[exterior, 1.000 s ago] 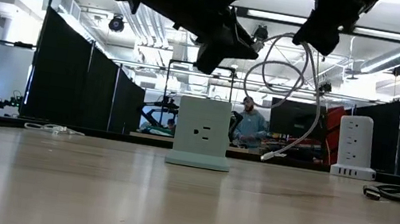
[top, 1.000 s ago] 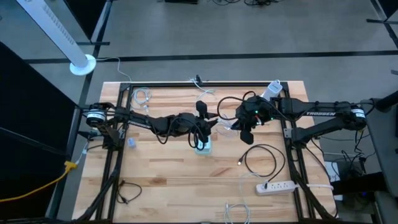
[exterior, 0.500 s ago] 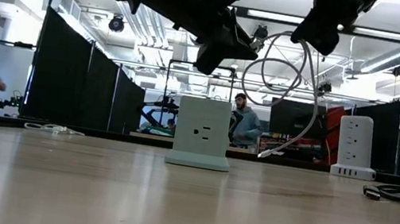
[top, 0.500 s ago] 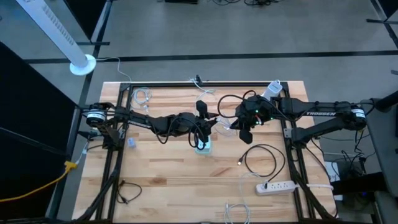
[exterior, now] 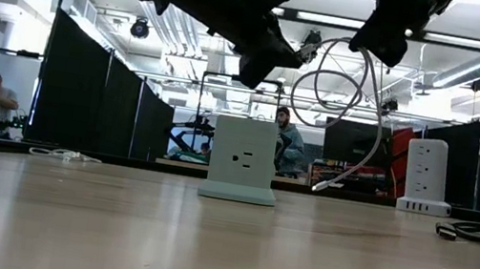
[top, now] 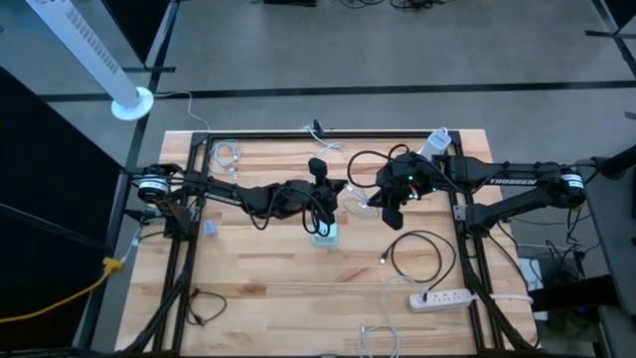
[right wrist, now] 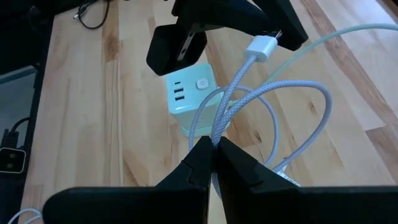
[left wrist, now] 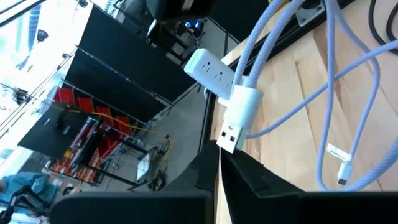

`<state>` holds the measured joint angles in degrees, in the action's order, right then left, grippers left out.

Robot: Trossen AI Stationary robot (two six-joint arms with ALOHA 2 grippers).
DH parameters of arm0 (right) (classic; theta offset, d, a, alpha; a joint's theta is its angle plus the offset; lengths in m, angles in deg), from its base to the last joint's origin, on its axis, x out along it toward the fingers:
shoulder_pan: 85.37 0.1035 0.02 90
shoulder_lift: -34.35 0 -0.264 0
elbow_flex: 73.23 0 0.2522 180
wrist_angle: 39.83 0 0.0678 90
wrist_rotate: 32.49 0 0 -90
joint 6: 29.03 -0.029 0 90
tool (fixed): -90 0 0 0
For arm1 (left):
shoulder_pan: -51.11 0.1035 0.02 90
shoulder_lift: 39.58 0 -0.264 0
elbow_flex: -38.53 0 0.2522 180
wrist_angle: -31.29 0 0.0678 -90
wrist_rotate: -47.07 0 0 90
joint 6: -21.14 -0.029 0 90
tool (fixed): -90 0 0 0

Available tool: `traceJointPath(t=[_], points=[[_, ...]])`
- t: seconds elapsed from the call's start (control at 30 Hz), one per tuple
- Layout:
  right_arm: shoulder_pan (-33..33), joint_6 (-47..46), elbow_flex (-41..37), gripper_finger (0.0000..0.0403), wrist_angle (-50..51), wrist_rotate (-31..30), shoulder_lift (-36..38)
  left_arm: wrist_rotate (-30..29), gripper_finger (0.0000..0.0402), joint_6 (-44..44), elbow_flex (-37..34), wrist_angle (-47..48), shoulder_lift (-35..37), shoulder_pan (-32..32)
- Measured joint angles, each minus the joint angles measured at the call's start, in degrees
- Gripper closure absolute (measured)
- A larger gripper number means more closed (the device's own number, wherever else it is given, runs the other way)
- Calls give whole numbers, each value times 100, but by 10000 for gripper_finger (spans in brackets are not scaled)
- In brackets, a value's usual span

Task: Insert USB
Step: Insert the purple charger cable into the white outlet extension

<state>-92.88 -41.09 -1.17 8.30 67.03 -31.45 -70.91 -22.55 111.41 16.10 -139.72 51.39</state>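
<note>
A pale green power cube (top: 324, 235) stands on the wooden table, its USB ports (right wrist: 178, 93) on the top face. Above it my left gripper (left wrist: 219, 154) is shut at the white USB plug (left wrist: 240, 112) of a white braided cable (right wrist: 292, 93). Just to the right, also in the air, my right gripper (right wrist: 212, 147) is shut on the same cable farther back. The cable loops (exterior: 326, 81) between the two grippers. Its other end (exterior: 329, 184) hangs free above the table. My left gripper pinches the plug's metal end (left wrist: 227, 139) between its two fingers, only at their free ends. The fingers come nearly level from the table's left side. The plug is lifted clear, and its white housing and cable lead away from the fingertips. My right gripper pinches the cable (right wrist: 216, 127) between its two fingers, a short way behind the plug, where strands of the loop run together. It comes slanting down from the table's right side. The cable is lifted clear, and slack loops hang around the fingers.
A white power strip (top: 439, 296) and a coiled black cable (top: 417, 254) lie at the near right. A white tower strip (exterior: 425, 174) stands at the far right. Small cable bundles lie at the far left (top: 227, 154) and near edge (top: 383, 338). People move in the room behind.
My left gripper has shut on the plug's metal end and rolled a little about its own line, staying where it was above the cube. The right gripper and the cable loops have kept still.
</note>
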Motion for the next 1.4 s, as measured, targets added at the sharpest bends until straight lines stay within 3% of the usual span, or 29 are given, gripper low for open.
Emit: traceJointPath(t=[0.33, 0.53, 0.87, 1.13, 1.4], points=[[0, 0, 0, 386, 2, 0, 0, -4, 401, 9, 0, -20, 0, -24], [0, -63, 0, 319, 17, -2, 0, -728, 401, 71, -19, -35, 2, -108], [0, -42, 0, 215, 169, -4, 2, -993, 402, 193, -43, -105, 7, -371], [5, -69, -414, 203, 274, -183, 6, -1051, 402, 459, -140, -153, 9, -500], [308, 64, -1643, 202, -1076, -159, 0, -1051, 402, 525, -140, -202, 9, -497]])
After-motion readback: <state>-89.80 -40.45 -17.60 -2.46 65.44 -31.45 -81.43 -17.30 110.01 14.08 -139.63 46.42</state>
